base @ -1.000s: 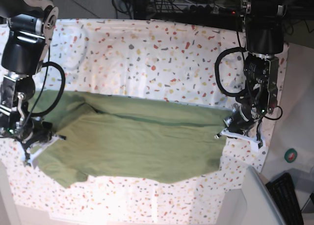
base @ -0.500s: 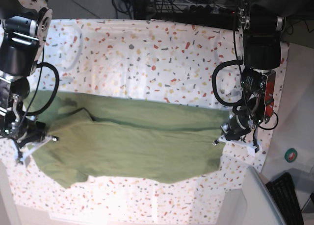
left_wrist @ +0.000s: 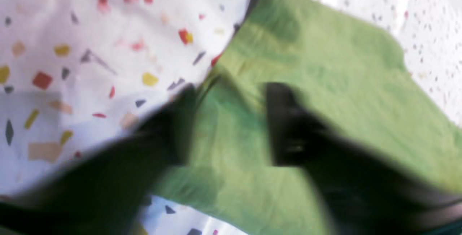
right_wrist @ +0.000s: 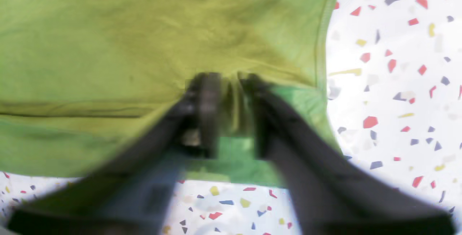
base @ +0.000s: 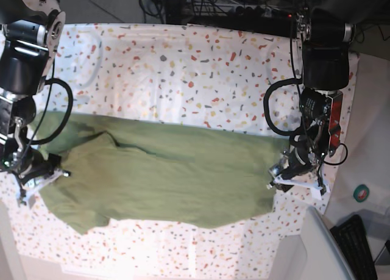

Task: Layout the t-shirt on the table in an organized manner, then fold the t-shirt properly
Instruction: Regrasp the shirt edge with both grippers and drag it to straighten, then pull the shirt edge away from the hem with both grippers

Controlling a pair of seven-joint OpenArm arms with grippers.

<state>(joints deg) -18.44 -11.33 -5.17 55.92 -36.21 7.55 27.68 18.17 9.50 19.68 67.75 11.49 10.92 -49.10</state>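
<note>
The plain olive-green short-sleeved cotton t-shirt [base: 161, 176] lies spread across the near half of the large white speckled cloth-covered table [base: 183, 66], its long axis running side to side between the two arms. The left gripper [left_wrist: 231, 123] stands with its dark jaws clearly parted, straddling the shirt's end by the tabletop's right edge, cloth between them but not pinched. The right gripper [right_wrist: 229, 114] sits over the opposite end, jaws narrowly apart around a small ridge of fabric (whether they pinch it I cannot tell, given the blur). Each arm is nearest its own end. Bare tabletop behind the shirt offers ample room for folding; the front edge is close.
</note>
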